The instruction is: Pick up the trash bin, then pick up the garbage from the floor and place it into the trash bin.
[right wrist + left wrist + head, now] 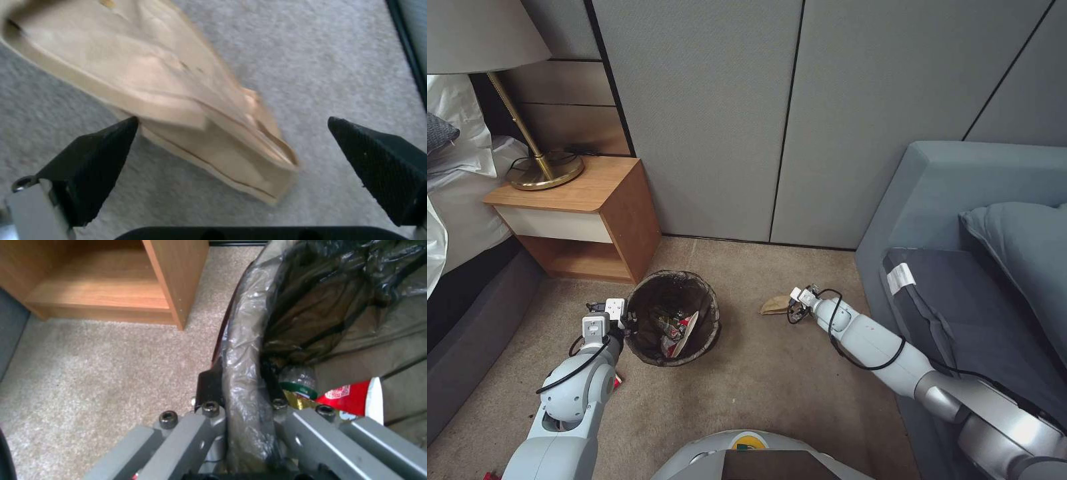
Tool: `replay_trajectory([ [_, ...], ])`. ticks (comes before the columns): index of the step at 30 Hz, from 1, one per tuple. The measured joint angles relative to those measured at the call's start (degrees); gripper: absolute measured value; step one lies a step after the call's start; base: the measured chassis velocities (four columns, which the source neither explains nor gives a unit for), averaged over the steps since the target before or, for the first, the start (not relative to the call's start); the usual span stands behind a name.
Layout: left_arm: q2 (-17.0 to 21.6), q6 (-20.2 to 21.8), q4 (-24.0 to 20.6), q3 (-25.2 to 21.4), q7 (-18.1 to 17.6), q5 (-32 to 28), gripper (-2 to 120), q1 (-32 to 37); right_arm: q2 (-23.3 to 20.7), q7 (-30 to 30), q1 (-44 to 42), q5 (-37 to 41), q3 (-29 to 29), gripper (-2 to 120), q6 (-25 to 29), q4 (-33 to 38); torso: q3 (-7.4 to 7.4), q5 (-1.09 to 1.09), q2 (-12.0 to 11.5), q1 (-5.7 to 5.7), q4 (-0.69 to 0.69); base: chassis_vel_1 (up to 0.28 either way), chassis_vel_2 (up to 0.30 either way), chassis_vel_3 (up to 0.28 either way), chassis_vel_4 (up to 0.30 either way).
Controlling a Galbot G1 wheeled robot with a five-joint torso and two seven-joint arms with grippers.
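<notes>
Tan paper scrap (pixel 186 110) between spread right hand (pixel 231 160) fingers, seemingly untouched.

The trash bin (pixel 673 327) stands between nightstand (pixel 587 220) and paper scrap (pixel 775 305).

One trash bin (pixel 673 317), one tan paper scrap (pixel 774 305), perhaps three litter pieces inside.

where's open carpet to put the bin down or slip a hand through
Open carpet lies between the bin and the paper scrap, and nearer the robot below both. A bare strip runs along the wall behind the bin. Crowded: the left tool clamps the bin rim close by the nightstand; the right tool straddles the scrap beside the sofa.
</notes>
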Motion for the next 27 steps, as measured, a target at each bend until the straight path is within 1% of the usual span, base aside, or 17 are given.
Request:
replay_trajectory([
  [2,0.0,0.0,0.0,0.1,0.0,0.0,3,0.0,2.1,-0.5,0.1,-1.2,-0.1,100,1.0,-1.9,0.00,-0.01,0.0,0.00,0.00,0.000,0.000,0.000,0.000],
  [3,0.0,0.0,0.0,0.1,0.0,0.0,3,0.0,2.1,-0.5,0.1,-1.2,-0.1,100,1.0,-1.9,0.00,-0.01,0.0,0.00,0.00,0.000,0.000,0.000,0.000],
  [5,0.2,0.0,0.0,-0.2,0.1,0.0,3,0.0,4.1,-0.7,0.4,-2.2,0.0,100,1.5,-3.3,0.00,0.03,0.0,0.00,0.04,0.000,0.000,0.000,0.000],
  [8,0.3,0.0,0.0,-0.4,0.1,0.0,3,0.1,4.7,-0.8,1.0,-2.4,-0.2,100,1.5,-3.6,0.00,0.00,0.0,0.00,0.04,0.000,0.000,0.000,0.000],
  [9,0.3,0.0,0.0,-0.4,0.1,0.0,3,0.1,4.9,-0.9,1.3,-2.5,-0.4,95,1.5,-3.9,0.00,0.00,0.0,0.00,0.03,0.000,0.000,0.000,0.000],
  [10,0.3,0.0,0.0,-0.4,0.1,0.0,3,0.1,4.9,-0.9,1.3,-2.5,-0.4,95,1.5,-3.9,0.00,0.00,0.0,0.00,0.03,0.000,0.000,0.000,0.000],
  [12,0.1,0.0,0.0,-0.3,0.2,0.0,3,0.1,5.3,-1.0,1.9,-2.8,-0.7,84,1.6,-4.3,0.00,0.00,0.0,0.00,0.00,0.000,0.000,0.000,0.000],
  [14,0.0,0.0,0.0,-0.2,0.2,0.0,3,0.1,5.4,-1.0,2.1,-2.9,-0.7,82,1.7,-4.4,0.00,0.00,0.0,0.00,0.00,0.000,0.000,0.000,0.000],
  [15,-0.1,0.0,0.0,0.0,0.3,0.0,3,0.0,5.5,-1.0,2.2,-2.9,-0.7,75,1.7,-4.5,0.00,-0.01,0.0,0.00,0.01,0.000,0.000,0.000,0.000],
  [16,-0.1,0.0,0.0,0.0,0.3,0.0,3,0.0,5.5,-1.0,2.4,-2.9,-0.7,71,1.7,-4.5,0.00,0.00,0.0,0.00,0.01,0.000,0.000,0.000,0.000],
  [17,-0.1,0.0,0.0,0.0,0.3,0.0,3,-0.1,5.6,-1.0,2.4,-2.9,-0.7,68,1.7,-4.6,0.00,0.00,0.0,0.00,0.01,0.000,0.000,0.000,0.000],
  [18,-0.1,0.0,0.0,0.0,0.3,0.0,3,-0.1,5.6,-1.0,2.4,-2.9,-0.7,68,1.7,-4.6,0.00,0.00,0.0,0.00,0.01,0.000,0.000,0.000,0.000],
  [21,0.1,0.0,0.0,0.1,0.3,0.0,3,-0.2,5.6,-1.2,2.5,-2.9,-0.7,51,1.7,-4.9,0.00,0.00,0.0,0.00,0.00,0.000,0.000,0.000,0.000],
  [22,0.1,0.0,0.0,0.1,0.3,0.0,3,-0.2,5.6,-1.2,2.5,-2.9,-0.7,51,1.7,-4.9,0.00,0.00,0.0,0.00,0.00,0.000,0.000,0.000,0.000],
  [24,0.2,0.0,0.0,0.0,0.3,0.0,3,-0.2,5.6,-1.3,2.4,-3.0,-0.5,39,1.8,-4.9,0.00,0.00,0.0,0.00,0.01,0.000,0.000,0.000,0.000],
  [25,0.2,0.0,0.0,0.0,0.3,0.0,3,-0.2,5.6,-1.3,2.4,-3.0,-0.5,39,1.8,-4.9,0.00,0.00,0.0,0.00,0.01,0.000,0.000,0.000,0.000],
  [27,0.2,0.0,0.0,0.0,0.3,0.0,3,-0.2,5.5,-1.3,2.2,-3.0,-0.5,30,1.7,-4.6,0.00,0.01,0.0,0.00,0.00,0.000,0.000,0.000,0.000],
])
